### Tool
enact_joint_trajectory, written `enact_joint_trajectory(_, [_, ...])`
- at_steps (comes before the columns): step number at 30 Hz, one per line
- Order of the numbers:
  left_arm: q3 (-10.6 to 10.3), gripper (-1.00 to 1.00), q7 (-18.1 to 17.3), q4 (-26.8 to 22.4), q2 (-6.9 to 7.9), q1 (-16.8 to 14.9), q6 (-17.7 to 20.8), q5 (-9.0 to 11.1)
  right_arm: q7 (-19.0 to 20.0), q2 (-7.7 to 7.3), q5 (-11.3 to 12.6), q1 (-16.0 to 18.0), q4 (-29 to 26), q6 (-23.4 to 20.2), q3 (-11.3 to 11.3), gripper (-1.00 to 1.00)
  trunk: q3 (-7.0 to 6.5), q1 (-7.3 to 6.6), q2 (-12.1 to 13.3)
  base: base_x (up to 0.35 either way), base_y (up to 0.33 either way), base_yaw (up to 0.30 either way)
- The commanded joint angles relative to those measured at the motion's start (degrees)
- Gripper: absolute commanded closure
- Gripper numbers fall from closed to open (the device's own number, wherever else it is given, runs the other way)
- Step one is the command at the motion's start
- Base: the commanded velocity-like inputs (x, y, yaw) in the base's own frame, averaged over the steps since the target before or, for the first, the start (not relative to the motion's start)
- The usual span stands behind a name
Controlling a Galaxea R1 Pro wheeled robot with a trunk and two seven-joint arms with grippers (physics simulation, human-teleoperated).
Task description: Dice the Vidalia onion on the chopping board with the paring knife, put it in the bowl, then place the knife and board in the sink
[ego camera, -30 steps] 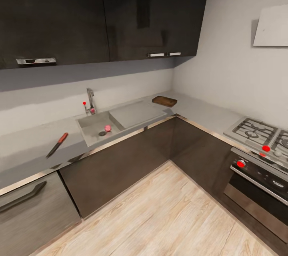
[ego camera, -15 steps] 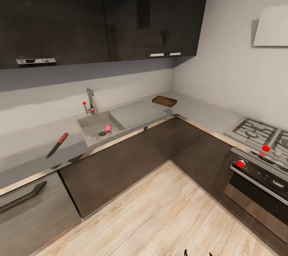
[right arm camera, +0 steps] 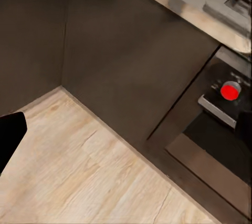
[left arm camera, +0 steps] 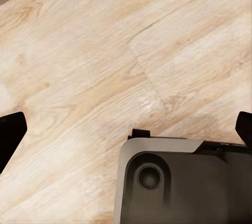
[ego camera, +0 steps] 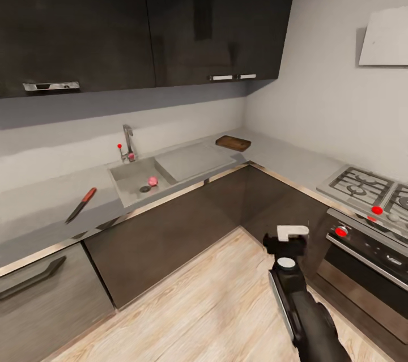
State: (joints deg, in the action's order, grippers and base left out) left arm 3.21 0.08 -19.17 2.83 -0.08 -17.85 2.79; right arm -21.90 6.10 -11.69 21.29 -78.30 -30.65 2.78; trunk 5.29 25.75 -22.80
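Observation:
The pinkish Vidalia onion (ego camera: 152,181) lies in the steel sink (ego camera: 126,182), beside the round drain. Left of the sink, the paring knife (ego camera: 81,204) with its red handle rests on the grey countertop (ego camera: 45,212). The dark chopping board (ego camera: 233,143) lies flat in the far corner of the countertop. The bowl is out of view. My right arm (ego camera: 297,299) is raised over the floor, far from the sink. The right gripper (right arm camera: 126,134) is open and empty, facing the lower cabinets. The left gripper (left arm camera: 126,129) is open and empty, pointing down at the wooden floor.
A chrome tap (ego camera: 129,143) with a red knob stands behind the sink, and a drainboard (ego camera: 192,159) adjoins it. A gas hob (ego camera: 362,185) and an oven (ego camera: 362,260) with red knobs stand at the right. Dark wall cabinets (ego camera: 147,16) hang above. My base (left arm camera: 184,182) sits on the floor.
My right arm has risen from the bottom edge into the head view. The onion, knife and board have not moved.

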Motion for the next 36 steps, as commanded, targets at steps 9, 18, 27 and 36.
enact_joint_trajectory(9, [-0.05, -1.0, 0.01, 0.18, -0.15, 0.0, -0.08, 0.29, -0.09, 0.22, -2.19, 30.16, -0.38, -23.28, 0.72, -1.0, 0.13, 0.03, -0.12, 0.01, -0.018, 0.0])
enact_joint_trajectory(18, [-0.05, -1.0, 0.01, 0.19, -0.44, -0.01, -0.11, 0.29, 0.05, -1.18, -1.92, 56.74, 24.42, -25.51, 0.41, -1.0, 0.13, 0.03, -0.12, 0.169, -0.176, 0.0])
enact_joint_trajectory(27, [-0.05, -1.0, 0.01, 0.17, -0.45, -0.01, -0.17, 0.29, 7.14, -1.49, 3.36, 59.58, 28.99, -25.67, 0.44, -1.0, 0.13, 0.03, -0.12, 0.268, -0.169, 0.0])
enact_joint_trajectory(36, [-0.05, -1.0, 0.01, 0.17, -0.45, -0.01, -0.16, 0.28, 8.5, -1.8, 4.19, 59.65, 29.16, -25.69, 0.64, -1.0, 0.13, 0.03, -0.12, 0.289, -0.103, 0.0])
